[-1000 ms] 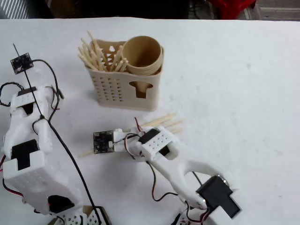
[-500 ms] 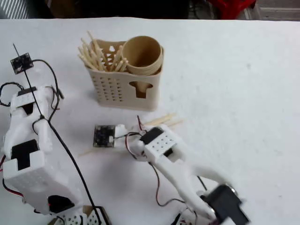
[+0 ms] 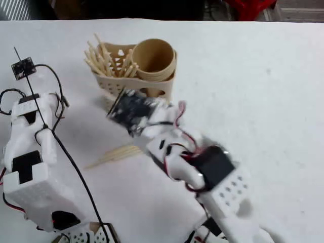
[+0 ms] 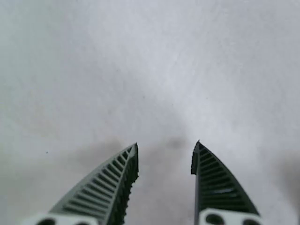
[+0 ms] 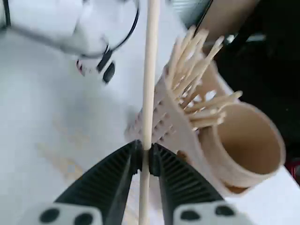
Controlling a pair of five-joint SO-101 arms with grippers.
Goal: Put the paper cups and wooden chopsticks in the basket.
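My right claw pinches one chopstick just beside the basket; my left claw is spread, apart from the basket.

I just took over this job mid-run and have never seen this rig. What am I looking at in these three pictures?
Two small robot arms: left arm, right arm, at a white table. The overhead picture comes from a fixed camera; the other two come from cameras on each arm's wrist. The left gripper is open above bare table. The right gripper is shut on one wooden chopstick, close to the basket. The basket holds paper cups and a bundle of chopsticks. Loose chopsticks lie on the table.
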